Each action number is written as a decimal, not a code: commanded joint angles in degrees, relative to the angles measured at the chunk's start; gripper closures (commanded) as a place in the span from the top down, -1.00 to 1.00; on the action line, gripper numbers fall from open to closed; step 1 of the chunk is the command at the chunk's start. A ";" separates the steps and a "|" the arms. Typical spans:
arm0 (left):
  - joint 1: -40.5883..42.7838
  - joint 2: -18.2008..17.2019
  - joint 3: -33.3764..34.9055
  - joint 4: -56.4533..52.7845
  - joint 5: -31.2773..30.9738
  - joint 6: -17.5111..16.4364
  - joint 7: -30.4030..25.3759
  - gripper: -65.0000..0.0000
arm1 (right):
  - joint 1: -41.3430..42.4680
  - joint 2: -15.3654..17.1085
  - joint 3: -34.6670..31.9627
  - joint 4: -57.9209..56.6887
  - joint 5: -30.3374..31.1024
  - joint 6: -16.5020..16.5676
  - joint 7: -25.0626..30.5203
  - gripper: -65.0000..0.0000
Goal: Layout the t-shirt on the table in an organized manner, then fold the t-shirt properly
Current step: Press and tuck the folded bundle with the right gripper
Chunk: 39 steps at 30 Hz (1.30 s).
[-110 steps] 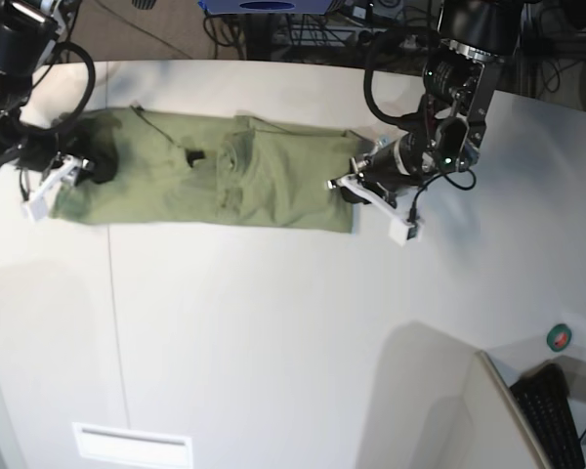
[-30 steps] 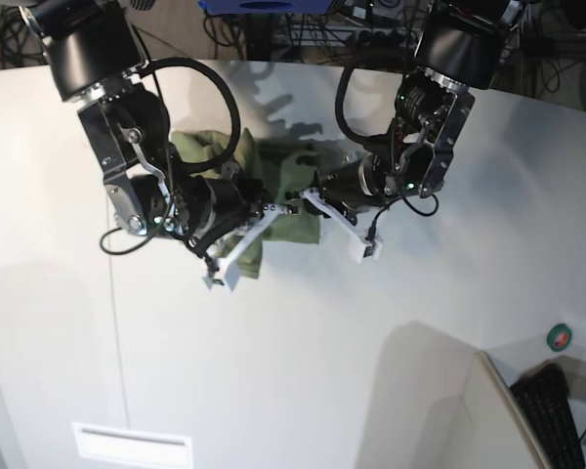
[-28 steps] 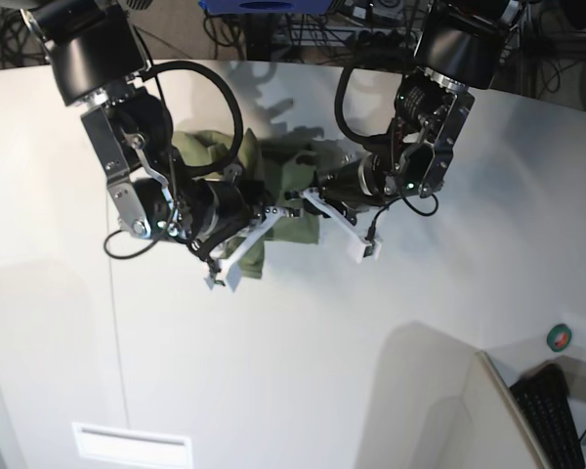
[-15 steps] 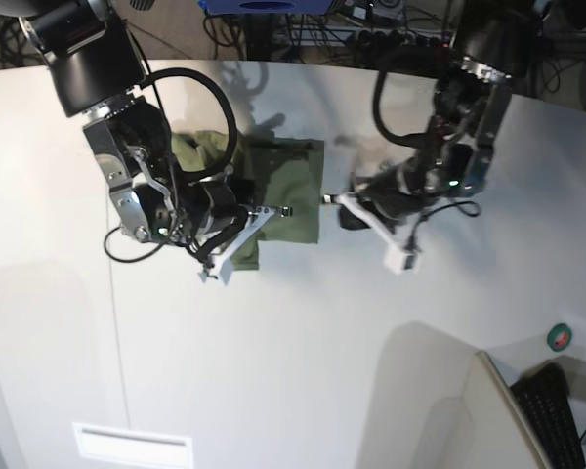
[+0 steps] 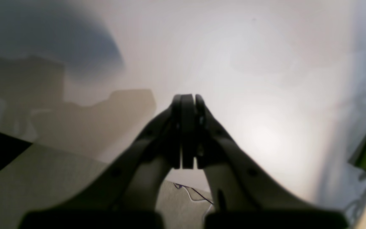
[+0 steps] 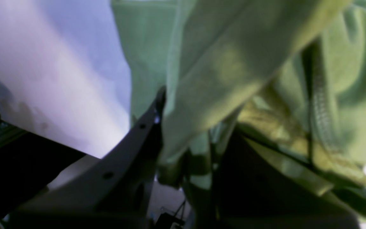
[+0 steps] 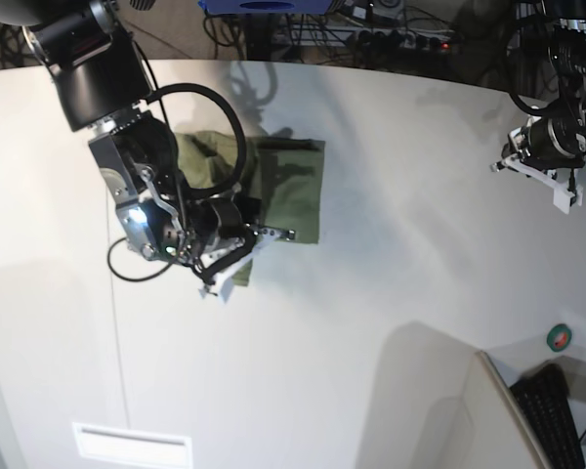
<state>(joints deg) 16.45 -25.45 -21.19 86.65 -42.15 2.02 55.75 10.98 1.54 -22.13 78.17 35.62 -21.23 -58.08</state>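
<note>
On table (image 7: pixel 391 293), folded olive t-shirt (image 7: pixel 291 188)

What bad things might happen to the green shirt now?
The right gripper is clamped on a fold of the t-shirt, so pulling away without opening could drag the folded stack apart. The layer near it looks bunched and hangs past the neat edge, so the fold may end up uneven. The left gripper is shut, far off over the table, and cannot steady the cloth.

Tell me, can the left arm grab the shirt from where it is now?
Probably not without moving. The left gripper hangs shut, far off at the table's side, holding nothing. Bare table lies between it and the shirt, so the way looks free.
</note>
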 commanded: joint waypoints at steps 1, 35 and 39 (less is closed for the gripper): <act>-0.32 -0.79 -0.57 0.95 -0.53 -0.22 -0.58 -1.00 | 1.54 -0.27 0.11 0.11 0.56 -0.08 0.37 -1.00; -0.58 -1.14 -23.51 -3.09 -0.62 -0.22 -0.41 -1.00 | -2.94 -0.18 -5.52 5.83 0.65 -0.35 2.22 0.35; -0.67 -2.64 -25.27 -6.78 -0.62 -0.22 -0.49 -1.00 | -2.85 -0.18 -5.61 5.83 0.65 -2.81 2.22 0.41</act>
<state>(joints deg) 16.16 -27.03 -46.26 78.94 -42.09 2.09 55.81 6.94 1.63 -27.77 83.13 35.92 -23.66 -56.18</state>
